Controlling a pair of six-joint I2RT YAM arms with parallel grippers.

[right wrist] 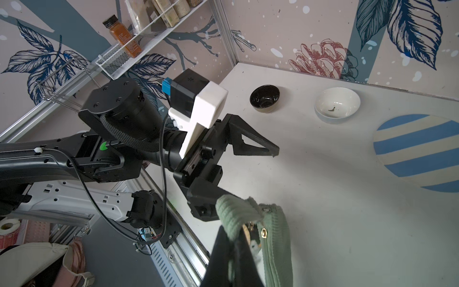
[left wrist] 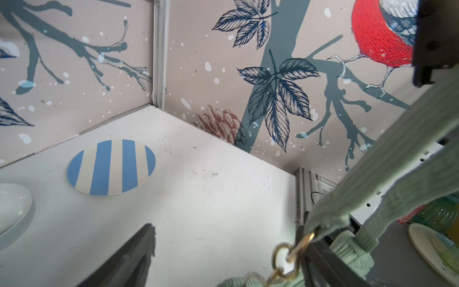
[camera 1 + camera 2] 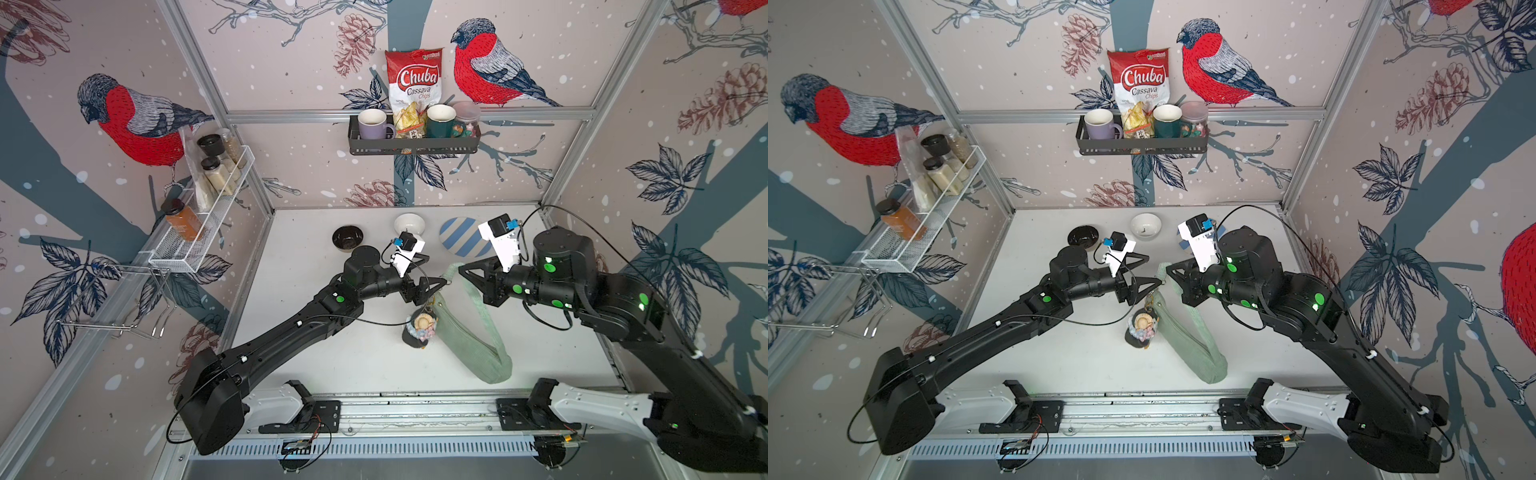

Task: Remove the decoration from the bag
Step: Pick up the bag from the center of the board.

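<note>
White table point(image 3: 332, 361), bird walls all round. Your right gripper point(image 3: 460, 269) is pinched tight on the strap point(image 3: 484, 307) and holds up the far end of the bag point(image 3: 469, 349). The bag slopes long-ways down toward the robot's base. Your left gripper point(image 3: 436, 269) is wide open and has nothing in it. The decoration point(image 3: 420, 328) sits just below it, beside the bag. Its gold chain point(image 2: 280, 251) is right by one finger. I think the left arm is nearer.

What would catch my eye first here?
Red birds painted on the walls grab you first. Mid-table, the black left arm and right arm meet over a green bag, with a small penguin beside it. A red chips packet stands on the back shelf.
</note>
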